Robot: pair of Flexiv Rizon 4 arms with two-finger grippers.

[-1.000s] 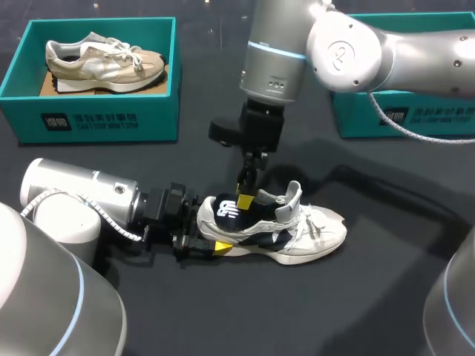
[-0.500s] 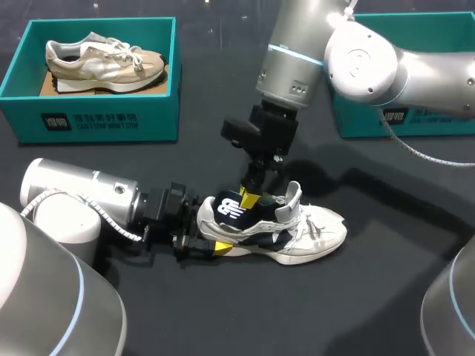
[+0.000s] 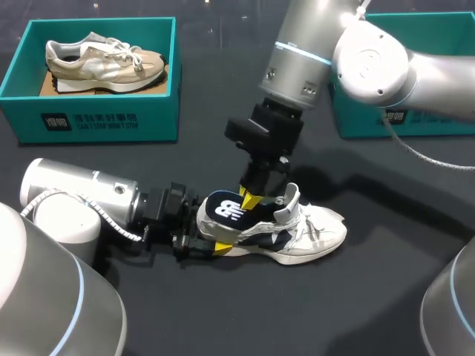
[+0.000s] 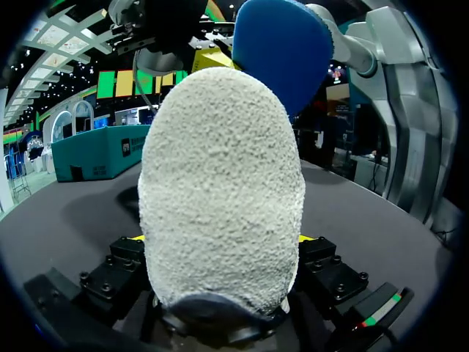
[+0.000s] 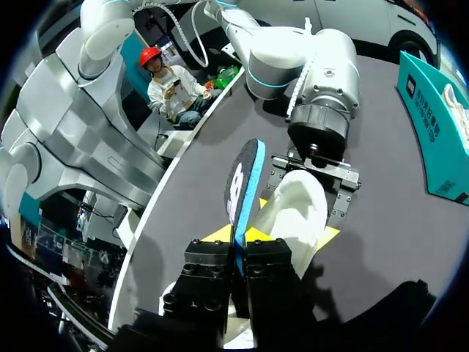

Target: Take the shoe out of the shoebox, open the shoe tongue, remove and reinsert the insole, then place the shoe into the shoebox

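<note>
A white and navy shoe [image 3: 297, 230] sits upright on the dark table, its tongue [image 3: 291, 199] pulled up. My left gripper [image 3: 210, 242] comes in low from the left, and its fingers press the heel [image 4: 220, 191] from both sides. From above, my right gripper [image 3: 250, 199] is shut on the navy insole [image 3: 225, 210], which has a white logo. The insole's heel end stands raised above the shoe's opening. In the right wrist view the insole [image 5: 240, 183] stands edge-on between the fingers [image 5: 239, 249], with the white heel [image 5: 297, 213] beyond. In the left wrist view the insole [image 4: 282, 51] rises behind the heel.
A teal shoebox [image 3: 89, 122] at the back left holds a beige shoe [image 3: 104, 59]. A second teal box [image 3: 415, 119] stands at the back right, behind my right arm. Bare dark table lies in front of and to the right of the shoe.
My right gripper has shut on the insole and drawn its heel end up out of the shoe, shifting slightly right. The left gripper and shoe have stayed put.
</note>
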